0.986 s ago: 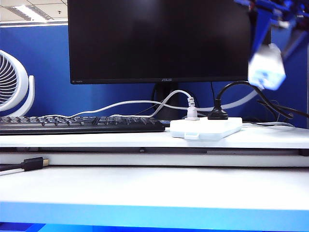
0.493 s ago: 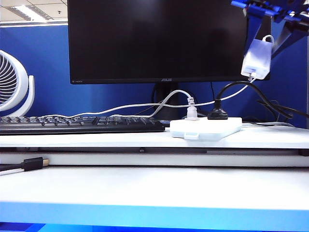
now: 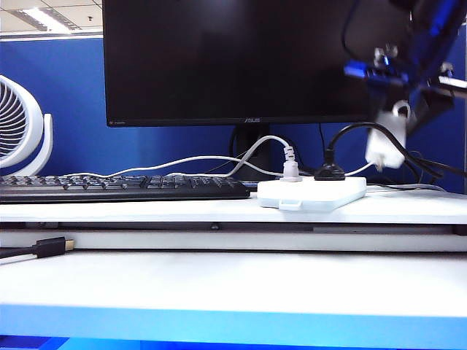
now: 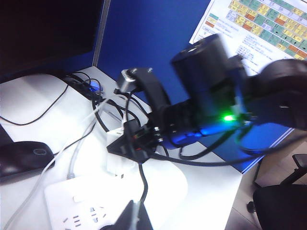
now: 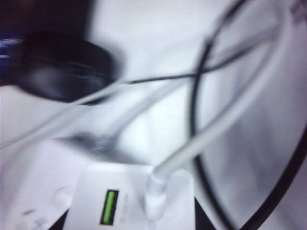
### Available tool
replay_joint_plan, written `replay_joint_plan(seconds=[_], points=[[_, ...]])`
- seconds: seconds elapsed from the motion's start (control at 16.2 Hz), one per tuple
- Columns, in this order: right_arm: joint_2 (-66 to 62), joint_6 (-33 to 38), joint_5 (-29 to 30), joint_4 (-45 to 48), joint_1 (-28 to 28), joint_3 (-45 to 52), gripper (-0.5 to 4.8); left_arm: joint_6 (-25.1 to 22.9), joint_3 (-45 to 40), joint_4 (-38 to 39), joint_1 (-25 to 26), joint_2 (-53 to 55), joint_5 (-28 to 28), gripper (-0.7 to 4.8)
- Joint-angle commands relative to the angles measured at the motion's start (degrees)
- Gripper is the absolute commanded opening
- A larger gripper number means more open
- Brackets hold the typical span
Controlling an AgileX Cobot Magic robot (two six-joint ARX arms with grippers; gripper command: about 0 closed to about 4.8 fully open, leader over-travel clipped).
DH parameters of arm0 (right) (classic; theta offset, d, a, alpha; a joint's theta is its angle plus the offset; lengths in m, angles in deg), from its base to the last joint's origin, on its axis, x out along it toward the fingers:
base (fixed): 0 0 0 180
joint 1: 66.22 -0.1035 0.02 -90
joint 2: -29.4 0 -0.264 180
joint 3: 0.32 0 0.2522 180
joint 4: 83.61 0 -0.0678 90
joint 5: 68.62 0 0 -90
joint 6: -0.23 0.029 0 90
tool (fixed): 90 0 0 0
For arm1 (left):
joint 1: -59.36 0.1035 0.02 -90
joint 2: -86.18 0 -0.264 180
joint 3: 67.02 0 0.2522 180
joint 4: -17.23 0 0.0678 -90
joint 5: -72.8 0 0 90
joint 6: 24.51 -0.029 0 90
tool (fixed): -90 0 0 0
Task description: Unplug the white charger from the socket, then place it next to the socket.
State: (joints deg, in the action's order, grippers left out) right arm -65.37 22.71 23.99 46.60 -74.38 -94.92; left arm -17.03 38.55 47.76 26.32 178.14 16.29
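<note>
The white charger [image 3: 385, 146] hangs in the air just right of the socket [image 3: 312, 192], a little above the desk, with my right gripper [image 3: 390, 120] shut on it. In the right wrist view the charger [image 5: 91, 191] with its green label fills the space between the dark fingers, and its thin white cable [image 5: 206, 139] leads away. The left wrist view shows the same charger [image 4: 115, 160] over the far end of the socket [image 4: 96, 201]. My left gripper [image 4: 135, 216] hovers over the socket, shut, with nothing seen in it.
A small white plug [image 3: 290, 169] and a black plug [image 3: 328, 173] sit in the socket. A black keyboard [image 3: 117, 187] lies to its left under the monitor [image 3: 241, 62]. A black mouse [image 5: 62, 67] and loose cables [image 3: 416, 164] lie behind. A fan [image 3: 22, 127] stands far left.
My right gripper has come down with the charger, from in front of the monitor's lower right corner to just above the desk by the socket's right end. The left gripper has stayed put.
</note>
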Motion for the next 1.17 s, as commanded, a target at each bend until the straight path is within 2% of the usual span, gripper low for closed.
replay_joint_plan(seconds=[0.06, 0.43, 0.62, 0.68, 0.74, 0.8, 1.17], points=[[-1.7, -0.3, 0.5, -0.2, 1.1, -0.4, 1.47, -0.1, 0.3, -0.5, 0.0, -0.3, 0.4, -0.05], [-6.2, -0.7, 4.2, -0.2, 1.4, -0.4, 1.47, 0.0, 0.3, -0.6, 0.0, -0.3, 0.3, -0.05], [-7.0, -1.8, 4.2, -0.5, 1.4, -0.4, 1.49, -0.1, 0.3, -0.6, 0.0, -0.3, 0.3, -0.05], [-7.0, -2.3, 4.2, -0.6, 1.4, -0.4, 1.99, -0.1, 0.3, -0.6, 0.0, -0.3, 0.3, -0.05], [-7.0, -3.4, 4.9, -0.7, 1.4, -0.4, 3.06, -0.1, 0.3, -0.6, 0.0, -0.3, 0.3, -0.05], [-7.0, -3.5, 5.2, -1.0, 1.4, -0.4, 3.29, -0.1, 0.3, -0.6, 0.0, -0.3, 0.3, -0.05], [-5.0, -6.5, 5.8, -1.9, 1.4, -2.0, 3.29, -0.1, 0.3, -0.5, 0.0, -0.3, 0.3, -0.05]])
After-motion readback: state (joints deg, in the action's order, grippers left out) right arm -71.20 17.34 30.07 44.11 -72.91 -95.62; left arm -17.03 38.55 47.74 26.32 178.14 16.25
